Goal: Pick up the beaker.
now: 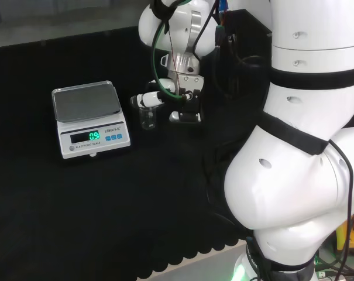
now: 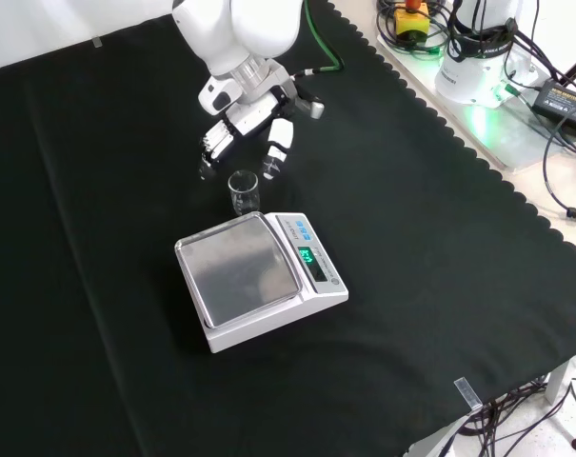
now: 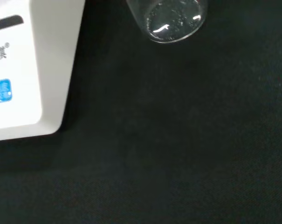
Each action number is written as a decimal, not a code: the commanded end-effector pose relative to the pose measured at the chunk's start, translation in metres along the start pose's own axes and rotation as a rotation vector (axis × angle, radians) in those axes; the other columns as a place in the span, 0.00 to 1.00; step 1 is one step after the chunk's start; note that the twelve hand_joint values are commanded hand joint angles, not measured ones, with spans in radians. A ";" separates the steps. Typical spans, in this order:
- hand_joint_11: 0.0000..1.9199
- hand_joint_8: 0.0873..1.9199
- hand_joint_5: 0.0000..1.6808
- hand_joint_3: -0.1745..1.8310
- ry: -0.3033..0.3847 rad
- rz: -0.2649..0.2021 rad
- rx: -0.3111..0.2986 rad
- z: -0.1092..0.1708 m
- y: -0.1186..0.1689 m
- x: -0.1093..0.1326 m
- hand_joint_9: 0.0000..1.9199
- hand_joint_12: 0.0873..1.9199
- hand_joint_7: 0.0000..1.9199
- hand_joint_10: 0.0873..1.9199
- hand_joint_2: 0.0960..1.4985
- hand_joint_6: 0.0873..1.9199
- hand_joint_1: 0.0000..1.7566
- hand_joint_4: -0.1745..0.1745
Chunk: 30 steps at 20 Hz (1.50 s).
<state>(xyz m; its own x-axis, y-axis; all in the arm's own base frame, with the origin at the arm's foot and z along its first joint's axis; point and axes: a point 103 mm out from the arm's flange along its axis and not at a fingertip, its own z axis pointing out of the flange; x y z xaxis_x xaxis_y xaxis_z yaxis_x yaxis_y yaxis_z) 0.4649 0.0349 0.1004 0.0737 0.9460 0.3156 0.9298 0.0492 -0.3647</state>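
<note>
Front view: a small clear glass beaker stands upright on the black cloth, just beyond the far edge of a white electronic scale. The beaker and the scale stand close together; whether they touch cannot be told from this view. The scale carries a bare steel weighing pan and a lit green display on its front panel (the panel faces right in this view).

The hand hangs above and beyond the beaker, entering from the top of the view below the arm's white link. Its fingers point down toward the cloth on the left of the beaker, and the thumb points down on the right. Fingers and thumb are spread apart and roughly straight; they hold nothing. The beaker sits lower in the view than the fingertips and lies clear of them.

Head view: the beaker stands on the cloth to the right of the scale, near its right front corner. The hand sits just right of the beaker, with a white finger reaching left at the level of the beaker rim. Contact between that finger and the rim cannot be confirmed.

Wrist view: the beaker base shows as a clear round disc on the cloth, beside a corner of the scale housing.
</note>
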 end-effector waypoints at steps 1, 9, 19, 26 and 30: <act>0.03 0.39 0.12 0.18 0.017 -0.059 0.023 0.013 0.006 -0.016 0.01 0.79 0.00 0.44 0.60 0.00 0.10 0.33; 0.03 0.39 0.12 0.18 0.017 -0.027 0.052 0.024 0.012 -0.015 0.01 0.79 0.00 0.44 0.60 0.00 0.10 0.32; 0.05 0.41 0.13 0.18 -0.015 -0.015 0.024 0.026 0.014 -0.008 0.02 0.78 0.00 0.45 0.60 0.00 0.12 0.31; 0.09 0.44 0.18 0.17 -0.039 -0.012 0.016 0.030 0.014 -0.005 0.08 0.77 0.03 0.46 0.59 0.00 0.18 0.26; 0.23 0.45 0.20 0.17 -0.083 -0.001 -0.002 0.029 0.011 -0.009 0.22 0.72 0.08 0.45 0.59 0.00 0.22 0.25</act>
<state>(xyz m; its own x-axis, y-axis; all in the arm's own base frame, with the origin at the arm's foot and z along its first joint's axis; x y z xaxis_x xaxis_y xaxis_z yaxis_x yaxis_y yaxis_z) 0.4662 0.0402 0.0672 0.0491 0.9578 0.2831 0.9244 0.0637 -0.3760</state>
